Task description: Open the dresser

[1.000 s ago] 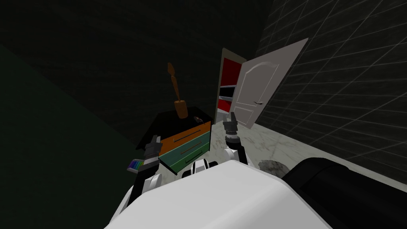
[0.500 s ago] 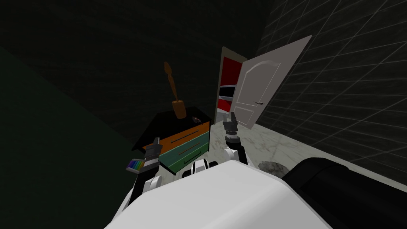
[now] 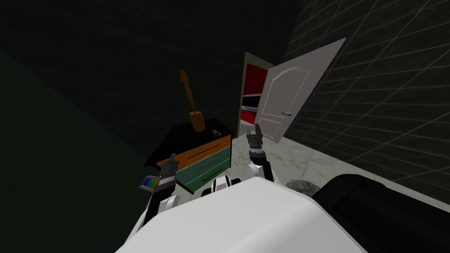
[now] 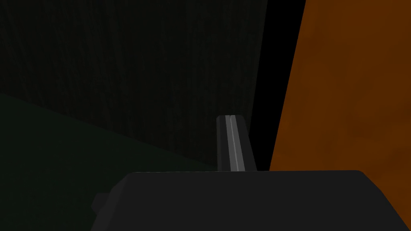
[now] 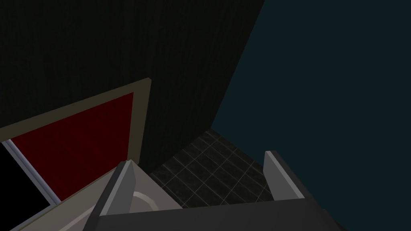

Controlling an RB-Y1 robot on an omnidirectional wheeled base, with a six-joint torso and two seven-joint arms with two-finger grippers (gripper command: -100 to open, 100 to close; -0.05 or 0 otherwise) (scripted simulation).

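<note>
Dresser (image 3: 206,154) shows three drawers; left tool (image 4: 230,120) pinched empty, right tool (image 5: 199,158) spread empty.

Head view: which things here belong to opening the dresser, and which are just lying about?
Job: dresser; its orange drawer; left gripper, fingers shut, beside that drawer's left end.

Lying about: brown ornament and small dark item on the dresser top; rainbow strip by the left arm; open door; grey lump on the floor; right gripper, open, off the dresser.
</note>
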